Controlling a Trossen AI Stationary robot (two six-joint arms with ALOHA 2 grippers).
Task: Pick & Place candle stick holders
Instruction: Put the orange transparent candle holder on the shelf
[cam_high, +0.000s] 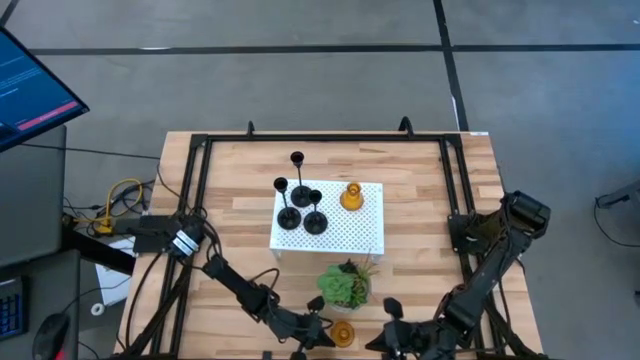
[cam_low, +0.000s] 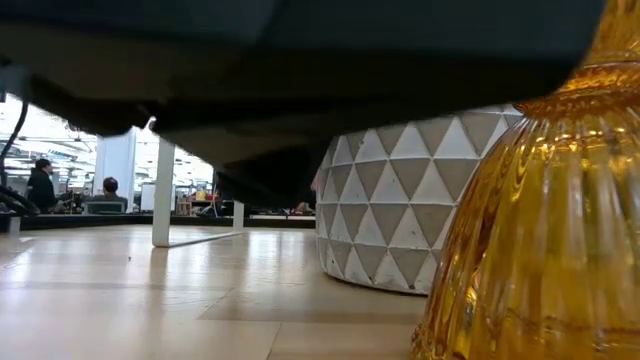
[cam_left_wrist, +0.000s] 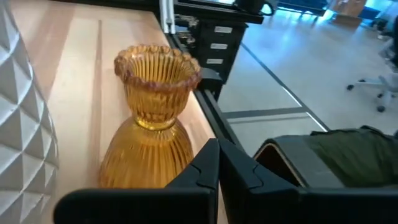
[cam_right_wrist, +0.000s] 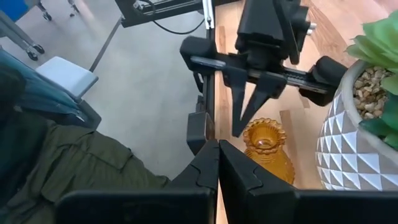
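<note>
An amber holder (cam_high: 343, 333) stands upright on its base on the wooden table near the front edge; it also shows in the left wrist view (cam_left_wrist: 152, 124) and in the right wrist view (cam_right_wrist: 267, 149). My left gripper (cam_high: 318, 335) is shut, its fingers (cam_right_wrist: 244, 121) close beside the holder's rim on the holder's left side. My right gripper (cam_high: 392, 338) is shut and empty, to the holder's right. Three black holders (cam_high: 300, 195) and a second amber holder (cam_high: 351, 196) stand on a white perforated stand (cam_high: 350, 235). My left gripper's shut fingers (cam_left_wrist: 208, 165) stand beside the amber holder's rim, slanting down from the table's left. I cannot tell whether they touch it. The holder stands upright on the table.
A green plant (cam_high: 345, 285) in a white faceted pot (cam_low: 400, 210) stands just behind the amber holder, between it and the stand. The table's front edge and a black frame rail (cam_left_wrist: 211, 106) run close by. People sit far off in the room (cam_low: 45, 185).
</note>
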